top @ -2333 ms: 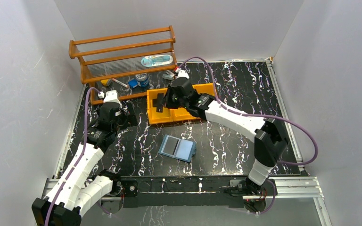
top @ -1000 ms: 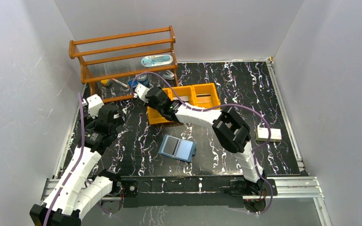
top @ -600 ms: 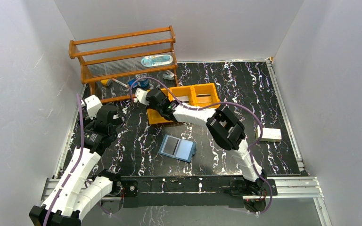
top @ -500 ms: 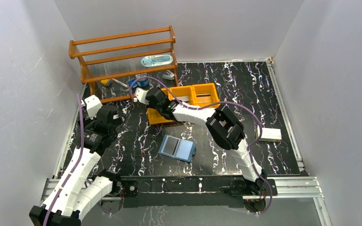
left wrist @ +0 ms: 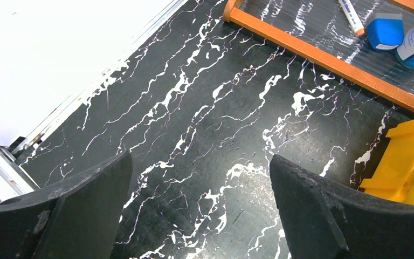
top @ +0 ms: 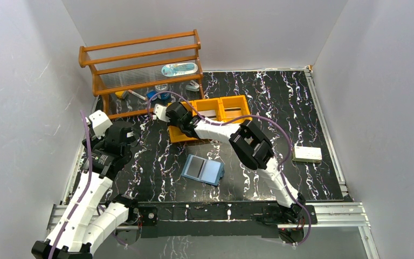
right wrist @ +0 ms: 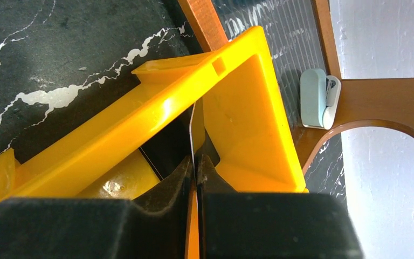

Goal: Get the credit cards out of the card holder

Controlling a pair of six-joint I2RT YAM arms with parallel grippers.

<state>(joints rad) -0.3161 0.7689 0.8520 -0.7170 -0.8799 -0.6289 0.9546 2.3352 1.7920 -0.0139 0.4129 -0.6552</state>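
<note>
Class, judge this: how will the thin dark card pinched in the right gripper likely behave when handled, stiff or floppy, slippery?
The dark card rises straight from the right gripper without drooping, so probably stiff. It looks very thin, so likely light. Pinched near one edge, inside the orange tray, it might pivot or slip.

- Yellow-orange tray [right wrist: 248, 108]: its corner compartment sits directly under the right claw [right wrist: 195, 162].
- Wooden rack [right wrist: 377, 94]: just beyond that claw.
- Pale blue clip [right wrist: 315, 98]: beyond the claw, against the rack's foot.
- White box [top: 307, 154]: well off to the claw's right, on the black marbled desk [top: 280, 91].
</note>
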